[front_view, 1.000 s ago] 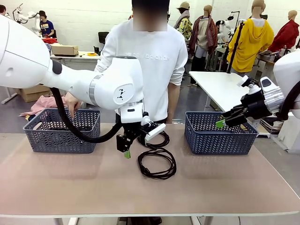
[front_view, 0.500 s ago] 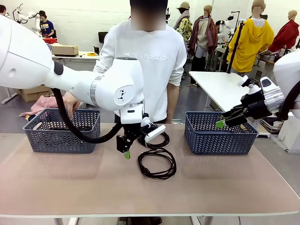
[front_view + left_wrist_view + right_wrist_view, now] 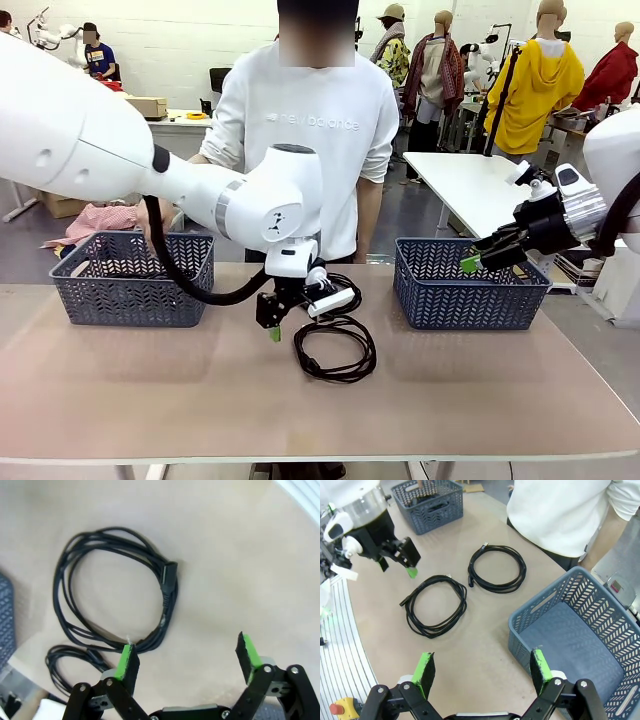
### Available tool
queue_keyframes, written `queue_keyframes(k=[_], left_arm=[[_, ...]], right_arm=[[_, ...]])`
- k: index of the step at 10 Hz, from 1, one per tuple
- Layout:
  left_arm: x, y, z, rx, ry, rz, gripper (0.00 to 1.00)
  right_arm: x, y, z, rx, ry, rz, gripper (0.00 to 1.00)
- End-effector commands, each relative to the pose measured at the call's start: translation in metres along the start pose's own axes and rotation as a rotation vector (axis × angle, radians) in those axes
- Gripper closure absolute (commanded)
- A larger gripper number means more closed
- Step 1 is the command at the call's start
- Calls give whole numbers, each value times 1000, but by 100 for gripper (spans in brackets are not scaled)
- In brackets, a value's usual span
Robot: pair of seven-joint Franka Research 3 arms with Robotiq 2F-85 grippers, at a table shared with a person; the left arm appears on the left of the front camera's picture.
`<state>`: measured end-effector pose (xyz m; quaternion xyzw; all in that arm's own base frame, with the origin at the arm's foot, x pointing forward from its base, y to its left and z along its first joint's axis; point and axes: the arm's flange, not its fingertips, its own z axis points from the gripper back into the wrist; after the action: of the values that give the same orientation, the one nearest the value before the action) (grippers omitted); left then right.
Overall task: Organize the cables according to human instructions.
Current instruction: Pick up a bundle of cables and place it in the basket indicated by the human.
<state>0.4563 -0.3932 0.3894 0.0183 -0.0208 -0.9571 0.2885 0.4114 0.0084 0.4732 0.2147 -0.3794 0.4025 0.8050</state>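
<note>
2 coiled cables (image 3: 497, 589) (image 3: 435, 633) on table (image 3: 150, 390), 2 baskets (image 3: 130, 295) (image 3: 465, 295).

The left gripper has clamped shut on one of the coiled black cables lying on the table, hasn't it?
Not quite: the left gripper is open, not clamped shut. The left wrist view shows its jaws spread wide above the coiled black cable lying on the table, gripping nothing.

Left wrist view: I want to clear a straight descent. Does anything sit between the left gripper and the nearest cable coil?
Nothing visible does. The left gripper hangs open over the rim of the nearest cable coil, which lies on bare table.
</note>
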Motion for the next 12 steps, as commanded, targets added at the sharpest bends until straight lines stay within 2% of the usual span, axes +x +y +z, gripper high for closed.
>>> queue_keyframes(k=[1,6,12], left_arm=[[1,14,-8,11,31,-36,0],[1,19,-37,-6,35,-148,0],[-7,25,-56,-18,14,-175,0]], right_arm=[[-1,-3,-3,5,-35,17,0],[-1,-3,-3,5,-35,17,0],[-1,-3,-3,5,-35,17,0]])
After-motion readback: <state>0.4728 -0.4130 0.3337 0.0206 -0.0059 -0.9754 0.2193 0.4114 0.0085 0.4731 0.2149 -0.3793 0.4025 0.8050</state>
